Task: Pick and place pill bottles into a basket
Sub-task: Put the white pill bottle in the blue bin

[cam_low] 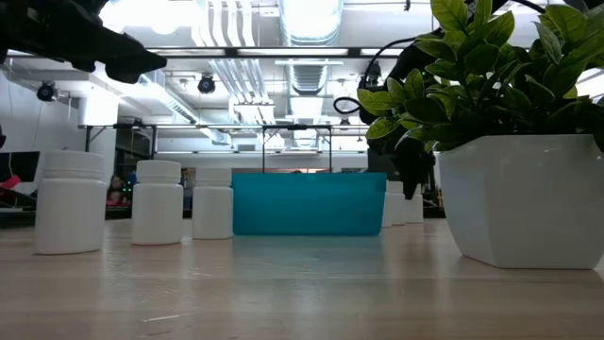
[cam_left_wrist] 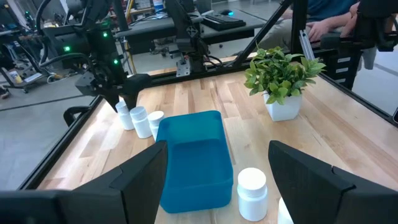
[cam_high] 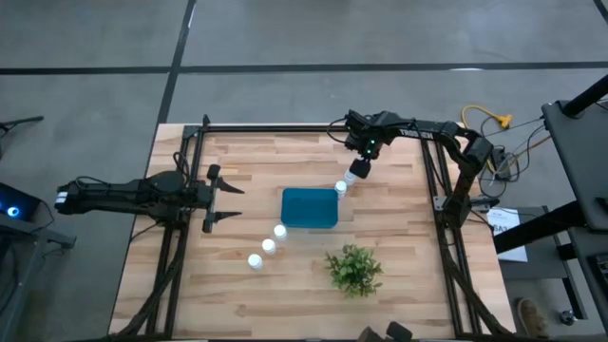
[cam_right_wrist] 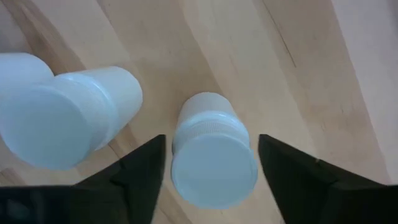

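I'm holding the right gripper [cam_right_wrist: 211, 168] over a pill bottle [cam_right_wrist: 213, 155] near the basket's [cam_high: 310, 207] far right corner; the bottle is standing between the spread fingers, not yet clamped. The left gripper [cam_high: 231, 199] is waiting released, left of the basket.

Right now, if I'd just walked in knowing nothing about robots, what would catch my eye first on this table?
Probably the teal basket at the table's middle, with small white pill bottles lined up diagonally on either side of it. Next, the right gripper at the far end of that line, its fingers straddling one bottle from above. A leafy potted plant stands near the basket, and the left gripper waits open at the left.
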Controlling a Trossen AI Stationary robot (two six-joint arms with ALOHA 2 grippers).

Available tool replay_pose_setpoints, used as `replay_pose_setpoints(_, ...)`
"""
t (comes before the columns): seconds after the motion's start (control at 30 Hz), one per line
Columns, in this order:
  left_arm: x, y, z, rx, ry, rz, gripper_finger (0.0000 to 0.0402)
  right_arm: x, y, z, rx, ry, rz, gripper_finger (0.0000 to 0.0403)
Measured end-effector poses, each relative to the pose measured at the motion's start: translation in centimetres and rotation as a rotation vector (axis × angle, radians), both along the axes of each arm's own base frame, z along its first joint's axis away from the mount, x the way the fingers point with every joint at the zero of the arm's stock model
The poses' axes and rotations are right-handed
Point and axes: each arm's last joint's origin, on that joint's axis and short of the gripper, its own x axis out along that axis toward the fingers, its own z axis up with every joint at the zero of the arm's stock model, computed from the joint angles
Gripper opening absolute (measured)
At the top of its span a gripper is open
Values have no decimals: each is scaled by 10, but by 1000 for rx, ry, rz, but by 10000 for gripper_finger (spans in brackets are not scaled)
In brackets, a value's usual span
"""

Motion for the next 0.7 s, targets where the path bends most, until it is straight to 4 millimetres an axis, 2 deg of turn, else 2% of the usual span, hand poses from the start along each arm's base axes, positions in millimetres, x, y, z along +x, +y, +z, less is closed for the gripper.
replay_pose_setpoints(0.2,0,0,0,0,0,0,261,1,-1,1,-11,-12,8,144)
replay_pose_setpoints(0.5,0,0,0,0,0,0,261,2,-1,3,-14,-9,25,144)
replay_pose_setpoints(0.7,0,0,0,0,0,0,261,4,-3,14,-11,5,30,144)
